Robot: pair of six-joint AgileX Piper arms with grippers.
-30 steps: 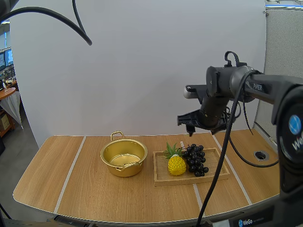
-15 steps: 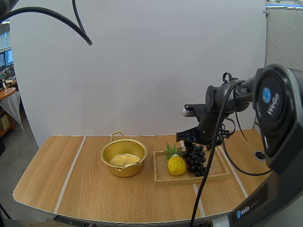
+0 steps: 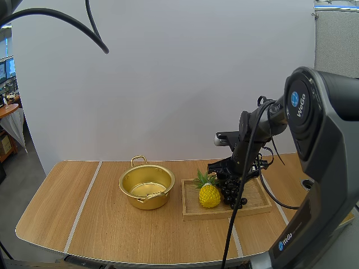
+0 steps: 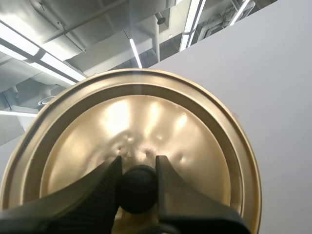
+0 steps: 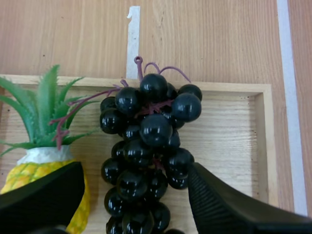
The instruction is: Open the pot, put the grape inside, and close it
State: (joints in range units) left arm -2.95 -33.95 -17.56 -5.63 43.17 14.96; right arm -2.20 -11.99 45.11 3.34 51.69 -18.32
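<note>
The pot sits open a little left of centre in the lower half of the high view, its gold bowl bare and one handle turned toward the back of the table. The lid is off because my left gripper holds it. In the left wrist view its two fingers are closed on the black knob, and the lid's dished face fans out beyond them. I judge the lid is held away from the table so the pot's mouth is free for the fruit. Just right of the pot lies the wooden tray, with a toy pineapple at its left end and the bunch of grapes touching it on the right. The grapes are still in the tray and not yet lifted. My right gripper hangs directly over the bunch, right of centre in the high view. The right wrist view looks straight down on the dark berries and their reddish stem. The jaws are spread wide, one finger beside the pineapple's flank and the other over bare tray floor, so the cluster lies between them, and I cannot tell whether the pads touch any berry. That straddle suggests a grasp across the thick of the bunch. The finger on the pineapple side has little room, and closing may nudge the pineapple or catch its leaves.
</note>
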